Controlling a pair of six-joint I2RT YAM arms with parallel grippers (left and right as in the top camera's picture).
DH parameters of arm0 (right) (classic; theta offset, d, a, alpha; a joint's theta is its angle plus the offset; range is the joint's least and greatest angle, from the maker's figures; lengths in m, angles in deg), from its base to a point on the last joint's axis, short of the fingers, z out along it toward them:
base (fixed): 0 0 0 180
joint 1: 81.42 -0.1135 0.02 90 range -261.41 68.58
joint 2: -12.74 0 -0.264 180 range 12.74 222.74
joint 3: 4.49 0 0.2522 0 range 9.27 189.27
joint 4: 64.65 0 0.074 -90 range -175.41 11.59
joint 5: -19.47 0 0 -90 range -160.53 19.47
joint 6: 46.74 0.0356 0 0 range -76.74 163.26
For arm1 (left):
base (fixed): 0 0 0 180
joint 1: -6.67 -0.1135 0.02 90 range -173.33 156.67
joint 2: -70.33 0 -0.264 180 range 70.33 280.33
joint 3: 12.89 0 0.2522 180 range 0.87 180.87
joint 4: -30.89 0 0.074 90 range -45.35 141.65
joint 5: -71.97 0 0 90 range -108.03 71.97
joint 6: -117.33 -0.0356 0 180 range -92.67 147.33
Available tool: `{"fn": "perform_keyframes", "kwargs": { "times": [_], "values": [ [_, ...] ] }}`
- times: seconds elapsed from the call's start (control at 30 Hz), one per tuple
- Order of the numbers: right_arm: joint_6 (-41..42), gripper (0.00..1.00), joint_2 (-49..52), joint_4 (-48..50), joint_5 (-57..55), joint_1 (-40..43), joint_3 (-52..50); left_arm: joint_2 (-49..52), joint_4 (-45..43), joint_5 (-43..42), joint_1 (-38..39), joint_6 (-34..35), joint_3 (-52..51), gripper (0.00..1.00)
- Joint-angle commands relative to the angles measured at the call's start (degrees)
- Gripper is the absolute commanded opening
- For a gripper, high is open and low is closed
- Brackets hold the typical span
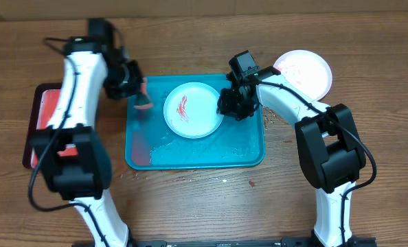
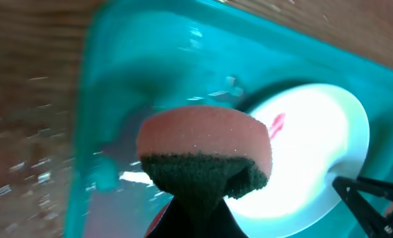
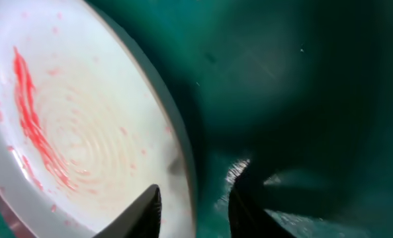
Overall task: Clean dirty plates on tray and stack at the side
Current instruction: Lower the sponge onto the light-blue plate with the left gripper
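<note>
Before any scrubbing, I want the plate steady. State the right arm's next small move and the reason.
Probably close the right gripper on the plate's rim: its jaws straddle that rim unpinched, red sauce streaks the plate, and the sponge hovers over the tray.

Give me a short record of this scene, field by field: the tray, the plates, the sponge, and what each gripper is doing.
tray: teal tray, wet, in the middle
plate on tray: pale plate, lying flat, red sauce streak
plate off tray: pinkish-smeared plate, past the tray's far right corner
sponge: pink sponge with dark scouring side, over the tray's left part
left arm: left gripper shut on the sponge
right arm: right gripper open, fingers astride the pale plate's right rim
other: red tray, partly under the left arm
</note>
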Motion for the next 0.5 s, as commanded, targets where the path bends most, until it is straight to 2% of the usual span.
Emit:
{"fn": "perform_keyframes", "kwargs": {
  "times": [0.0, 0.1, 0.3, 0.47],
  "values": [
    [2.71, 0.21, 0.76, -0.92, -4.83, -0.28, -0.81, 2.62, -1.33, -0.94, 3.69, -3.43, -0.44, 0.04],
    [3.87, 0.04, 0.76, -0.96, -4.96, -0.28, -0.85, 3.85, -2.1, -0.96, 6.62, -4.13, -0.46, 0.04],
    [4.96, 0.04, 0.76, -0.15, -5.09, -0.28, -0.85, 6.73, -3.89, -1.09, 11.63, -4.09, -0.46, 0.04],
    [1.66, 0.04, 0.76, 0.63, -5.29, -0.31, -0.85, 8.72, -4.74, -1.11, 15.19, -4.07, -0.48, 0.04]
  ]
}}
